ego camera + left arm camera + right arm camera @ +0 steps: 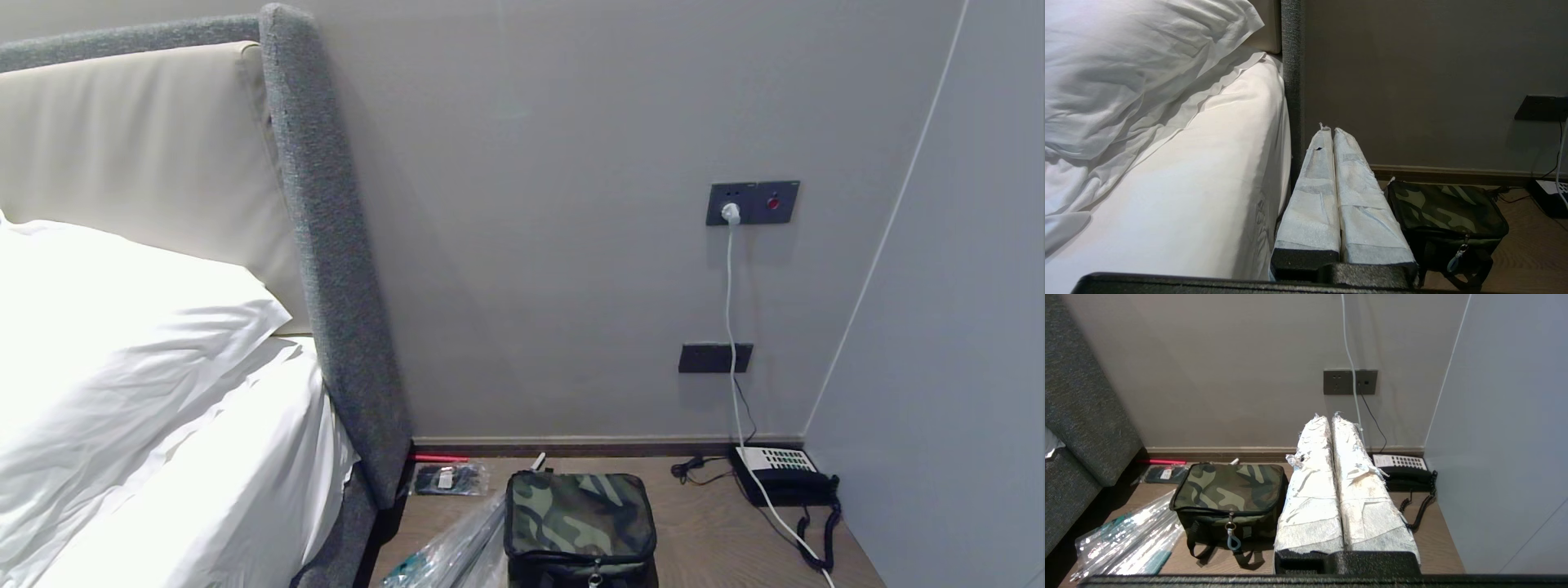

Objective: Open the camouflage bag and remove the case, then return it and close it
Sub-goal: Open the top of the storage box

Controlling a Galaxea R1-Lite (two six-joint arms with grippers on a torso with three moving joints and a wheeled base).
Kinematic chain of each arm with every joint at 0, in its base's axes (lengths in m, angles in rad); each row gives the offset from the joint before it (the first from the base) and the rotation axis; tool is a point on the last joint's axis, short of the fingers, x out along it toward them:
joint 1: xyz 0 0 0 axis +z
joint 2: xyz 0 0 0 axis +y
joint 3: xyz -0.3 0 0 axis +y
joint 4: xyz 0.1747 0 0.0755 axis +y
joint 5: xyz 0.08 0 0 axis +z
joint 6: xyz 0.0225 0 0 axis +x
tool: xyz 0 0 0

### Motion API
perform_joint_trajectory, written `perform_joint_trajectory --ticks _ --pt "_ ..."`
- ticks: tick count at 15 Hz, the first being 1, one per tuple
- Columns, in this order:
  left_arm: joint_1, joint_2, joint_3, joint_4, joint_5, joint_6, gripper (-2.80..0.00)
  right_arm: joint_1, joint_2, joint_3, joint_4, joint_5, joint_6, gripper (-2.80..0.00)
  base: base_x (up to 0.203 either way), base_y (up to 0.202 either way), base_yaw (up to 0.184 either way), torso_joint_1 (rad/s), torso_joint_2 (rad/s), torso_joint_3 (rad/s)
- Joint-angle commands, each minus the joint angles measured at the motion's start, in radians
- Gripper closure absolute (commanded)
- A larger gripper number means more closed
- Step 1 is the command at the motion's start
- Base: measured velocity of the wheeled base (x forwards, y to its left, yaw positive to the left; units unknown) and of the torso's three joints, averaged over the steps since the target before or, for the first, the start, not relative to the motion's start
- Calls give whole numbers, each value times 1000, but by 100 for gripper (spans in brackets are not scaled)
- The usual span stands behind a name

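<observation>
The camouflage bag (580,521) stands zipped shut on the wooden floor (702,531) beside the bed, its zip pull with a blue loop (1233,541) hanging at the front. It also shows in the left wrist view (1447,212) and the right wrist view (1231,490). The case is hidden. My left gripper (1331,130) is shut and empty, raised to the left of the bag, between it and the bed. My right gripper (1327,416) is shut and empty, raised to the right of the bag. Neither arm shows in the head view.
A clear plastic umbrella (1126,535) lies left of the bag. A black-and-white telephone (784,474) with a coiled cord sits at the right by the side wall. A small dark packet (447,478) and a red stick (441,458) lie by the skirting. The bed (163,457) fills the left.
</observation>
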Motion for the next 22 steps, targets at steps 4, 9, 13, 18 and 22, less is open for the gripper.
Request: perform_joint_trajectory --ticks 4,9,13,18,22 --pt "0 0 0 0 0 0 0 0 -29 2 0 0 0 0 0 0 0 0 0 0" --pt "0 0 0 0 0 -1 0 0 -29 2 0 0 0 0 0 0 0 0 0 0" --pt "0 0 0 0 0 -5 0 0 -29 2 0 0 0 0 0 0 0 0 0 0" --pt "0 0 0 -1 0 3 0 0 -29 2 0 0 0 0 0 0 0 0 3 -134" --pt "0 0 0 -2 0 3 0 0 -29 2 0 0 -1 0 0 0 0 1 1 -197"
